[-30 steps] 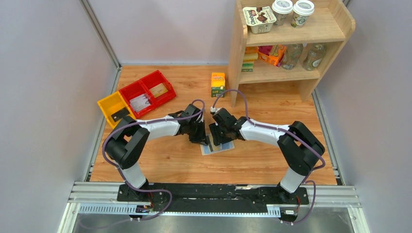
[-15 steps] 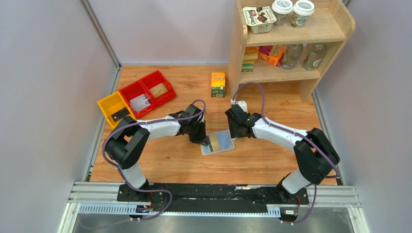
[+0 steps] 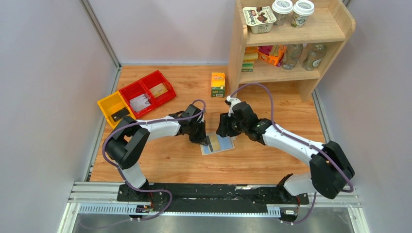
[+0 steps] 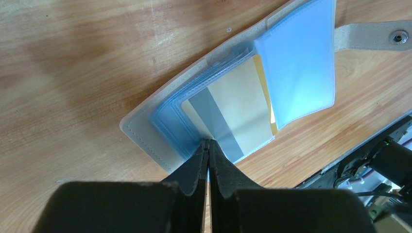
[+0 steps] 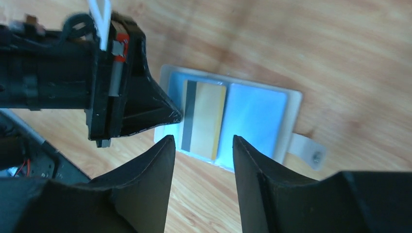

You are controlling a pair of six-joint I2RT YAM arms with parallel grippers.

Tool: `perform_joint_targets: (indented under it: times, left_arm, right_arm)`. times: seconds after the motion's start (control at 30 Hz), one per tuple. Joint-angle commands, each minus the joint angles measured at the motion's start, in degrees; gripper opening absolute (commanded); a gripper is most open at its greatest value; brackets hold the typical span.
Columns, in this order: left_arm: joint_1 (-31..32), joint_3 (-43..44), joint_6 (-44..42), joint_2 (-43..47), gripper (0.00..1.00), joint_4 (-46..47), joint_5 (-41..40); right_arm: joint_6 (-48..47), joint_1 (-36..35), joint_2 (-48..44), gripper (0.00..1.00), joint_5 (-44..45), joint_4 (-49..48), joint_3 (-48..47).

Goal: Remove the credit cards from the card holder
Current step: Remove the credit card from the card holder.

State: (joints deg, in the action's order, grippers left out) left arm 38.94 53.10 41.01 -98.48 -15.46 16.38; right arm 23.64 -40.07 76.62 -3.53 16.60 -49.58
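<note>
The left end effector is clenched almost fully together, its tips resting on the near edge of the grey-striped credit card. The card lies partly in the card holder. The right end effector hangs above it, fingers spread wide, holding nothing. The card holder lies open, blue side up, on the tabletop between the arms.

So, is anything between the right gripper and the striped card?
The left gripper, jaws shut, sits at the striped edge of the card, and a blue sleeve lies beside its opposite edge. Otherwise nothing visible lies between the open right gripper and the card.
</note>
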Motion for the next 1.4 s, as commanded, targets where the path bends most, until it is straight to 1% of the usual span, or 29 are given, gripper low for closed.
perform_joint_targets:
  times: [0.0, 0.1, 0.2, 0.33, 0.47, 0.87, 1.03, 1.2, 1.37]
  left_arm:
    - [0.00, -2.38, -1.38, -1.02, 0.07, -1.24, -3.29]
    - [0.00, -3.00, -0.94, -0.93, 0.06, -0.62, -3.29]
    - [0.00, -3.27, -0.76, -1.37, 0.04, -0.62, -3.29]
    - [0.00, -3.88, -0.41, -1.37, 0.02, -0.18, -3.29]
    - [0.00, -4.32, -0.23, -1.37, 0.01, -0.09, -3.29]
    - [0.00, -5.20, -0.15, -0.84, 0.00, 0.17, -3.37]
    - [0.00, -5.55, 0.03, -0.93, 0.00, 0.43, -3.20]
    - [0.00, -5.64, 0.12, -0.93, 0.00, 0.61, -2.94]
    - [0.00, -5.73, 0.12, -0.93, 0.00, 0.87, -2.85]
  right_arm:
    - [3.51, 2.54, 5.37, 0.49, -13.33, -9.82, 3.26]
    - [5.98, 4.47, 8.45, 0.46, -18.52, -14.47, 4.67]
    - [8.17, 6.14, 11.09, 0.43, -21.24, -19.14, 6.16]
    - [9.23, 7.99, 13.73, 0.37, -24.24, -23.54, 7.31]
    - [9.49, 8.87, 16.28, 0.32, -24.77, -25.03, 7.57]
    - [10.20, 10.45, 21.11, 0.23, -27.40, -28.64, 8.54]
    - [10.46, 10.81, 22.52, 0.21, -30.48, -30.40, 8.63]
    - [10.38, 10.81, 23.40, 0.18, -31.71, -30.84, 8.36]
    - [10.55, 10.81, 23.93, 0.19, -33.65, -31.89, 8.27]
